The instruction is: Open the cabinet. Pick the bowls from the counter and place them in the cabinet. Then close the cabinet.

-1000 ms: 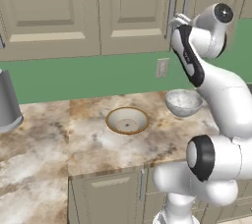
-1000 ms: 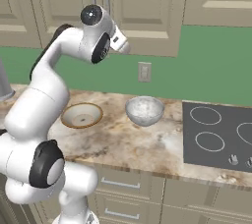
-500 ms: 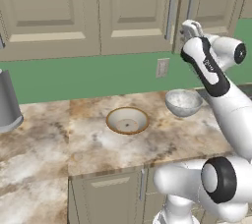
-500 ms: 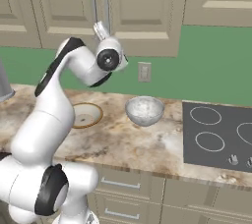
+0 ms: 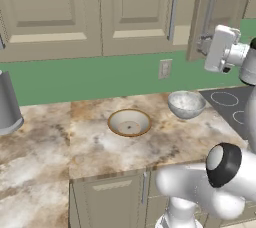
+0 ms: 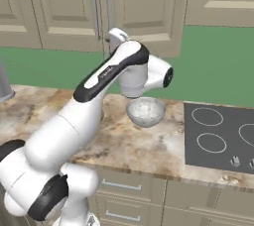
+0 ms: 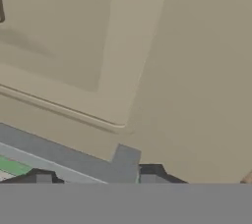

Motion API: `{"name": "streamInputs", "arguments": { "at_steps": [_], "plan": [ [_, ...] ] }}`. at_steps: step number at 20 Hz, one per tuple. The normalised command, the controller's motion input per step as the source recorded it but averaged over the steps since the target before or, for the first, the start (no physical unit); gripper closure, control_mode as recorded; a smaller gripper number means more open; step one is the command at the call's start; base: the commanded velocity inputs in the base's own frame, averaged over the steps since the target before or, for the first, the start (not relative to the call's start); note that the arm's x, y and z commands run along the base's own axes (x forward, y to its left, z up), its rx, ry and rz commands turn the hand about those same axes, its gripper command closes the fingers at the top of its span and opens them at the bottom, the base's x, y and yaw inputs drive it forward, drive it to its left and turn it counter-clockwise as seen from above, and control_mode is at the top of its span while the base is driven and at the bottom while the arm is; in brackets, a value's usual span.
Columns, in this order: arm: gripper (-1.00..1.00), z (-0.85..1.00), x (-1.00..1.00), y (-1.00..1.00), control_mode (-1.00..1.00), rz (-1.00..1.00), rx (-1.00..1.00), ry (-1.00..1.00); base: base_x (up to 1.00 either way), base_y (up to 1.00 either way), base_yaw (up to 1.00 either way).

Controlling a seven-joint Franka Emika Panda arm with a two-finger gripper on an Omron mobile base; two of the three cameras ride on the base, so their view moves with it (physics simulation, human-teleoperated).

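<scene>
Cabinet [image 5: 150, 12] door [image 5: 220, 14] rigid, swings light; take bar handle [image 5: 210, 7]. Tool [image 5: 204, 45] spread: can't tell.

On the counter [image 5: 100, 147], the two bowls [image 5: 130, 122] sit below the cabinet [image 5: 137, 9], one just right of the other. A cylinder [image 5: 7, 104] stands far left of them; the stovetop [image 6: 218, 136] lies to their right.

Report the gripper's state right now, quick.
Gripper: up against the right door of the cabinet, which stands ajar; whether its jaws are open or shut cannot be told, and nothing is seen held.
</scene>
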Motion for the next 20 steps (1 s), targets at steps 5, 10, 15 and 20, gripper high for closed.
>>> {"name": "streamInputs", "arguments": {
  "at_steps": [5,10,15,20],
  "plan": [
    [1.00,-0.22,-0.56,-1.00,-1.00,0.00,0.46,0.00,0.00,0.00,0.00],
    [1.00,-0.34,-0.72,-1.00,-1.00,0.00,0.41,-0.19,0.00,0.00,0.00],
    [-1.00,-0.18,-0.99,0.12,-1.00,-0.25,-0.06,-0.72,0.00,0.00,0.00],
    [-1.00,0.10,-0.90,0.93,-1.00,-0.31,-0.22,-0.68,0.00,0.00,0.00]
  ]
}}
